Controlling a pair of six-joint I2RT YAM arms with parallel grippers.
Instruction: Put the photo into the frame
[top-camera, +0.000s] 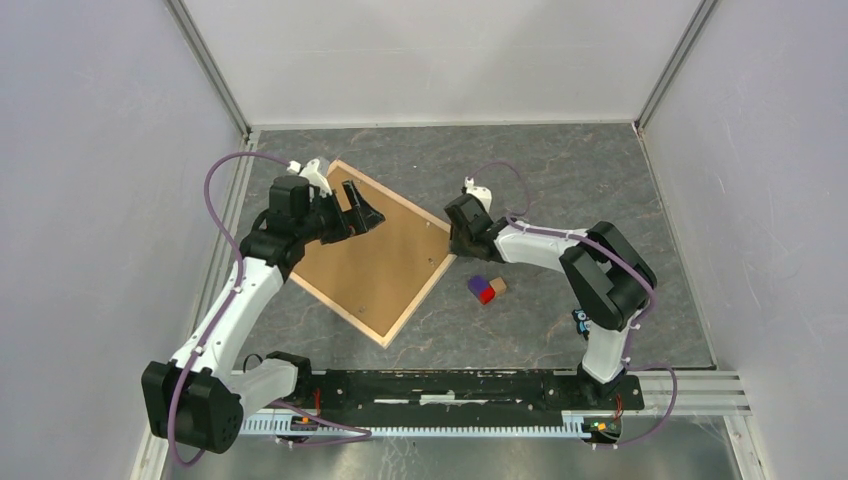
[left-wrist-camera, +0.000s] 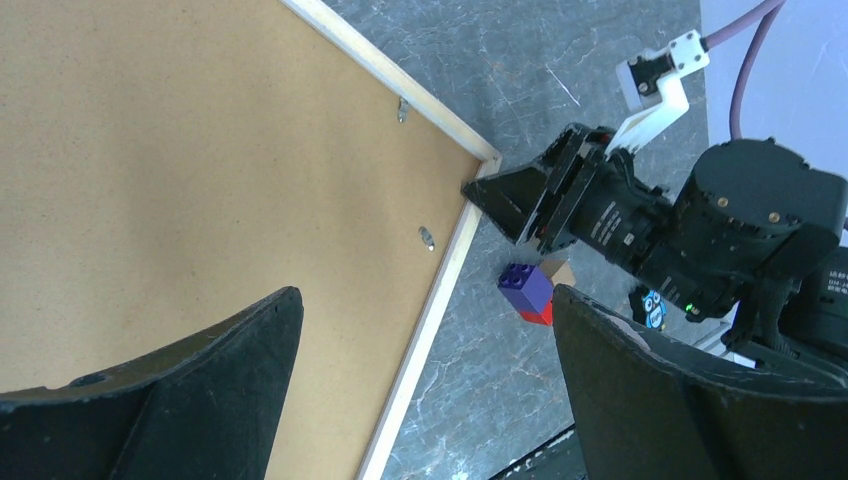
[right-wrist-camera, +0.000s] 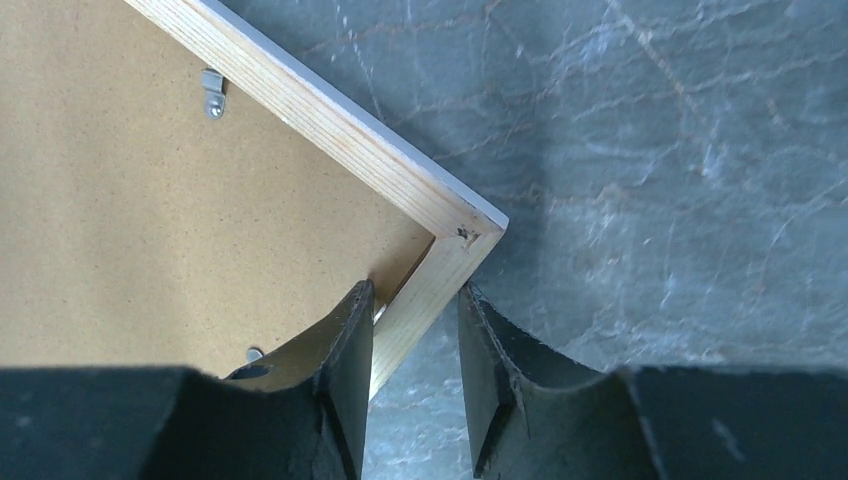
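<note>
The frame (top-camera: 338, 313) lies face down on the table, its thin light wooden slats around a plain brown backing board (top-camera: 385, 260). The photo is hidden. My left gripper (top-camera: 362, 212) hovers open and empty over the board near the frame's far corner; in the left wrist view (left-wrist-camera: 425, 300) its jaws stand wide apart over the board (left-wrist-camera: 200, 150) and the slat (left-wrist-camera: 455, 240). My right gripper (top-camera: 455, 245) straddles the frame's right corner. In the right wrist view (right-wrist-camera: 415, 290) one finger is over the board (right-wrist-camera: 120, 180) and one outside the slat (right-wrist-camera: 330, 130), with a small gap.
A small stack of purple, red and tan blocks (top-camera: 487, 288) lies on the grey table just right of the frame, also in the left wrist view (left-wrist-camera: 530, 290). Small metal tabs (right-wrist-camera: 211, 93) sit along the frame's inner edge. White walls enclose the table.
</note>
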